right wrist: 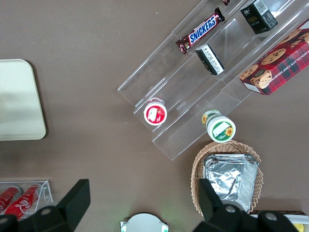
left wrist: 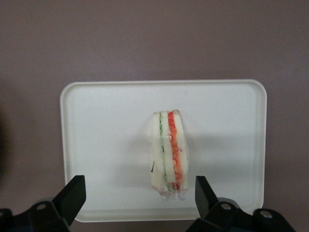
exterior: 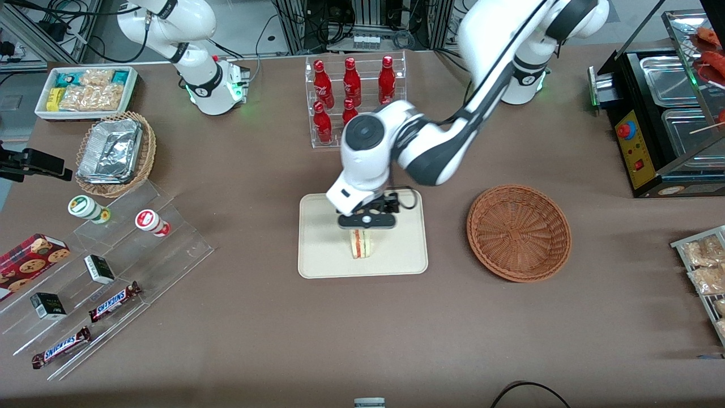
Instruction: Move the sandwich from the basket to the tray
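The sandwich [exterior: 361, 243] stands on its edge on the cream tray [exterior: 323, 249], near the tray's middle, its red and green filling layers facing up. My left gripper [exterior: 367, 222] is moving well above it. In the left wrist view the gripper [left wrist: 139, 195] is open, its black fingers [left wrist: 72, 197] spread wide to either side of the sandwich [left wrist: 169, 152] and not touching it. The sandwich rests on the tray [left wrist: 96, 145]. The reddish-brown wicker basket [exterior: 518, 232] is empty and sits beside the tray, toward the working arm's end of the table.
A clear rack of red cola bottles [exterior: 354, 96] stands farther from the front camera than the tray. Toward the parked arm's end are a tan basket of foil containers [exterior: 113, 150], a white snack bin [exterior: 85, 90] and acrylic steps with snack bars [exterior: 107, 283]. A black food warmer [exterior: 662, 124] stands toward the working arm's end.
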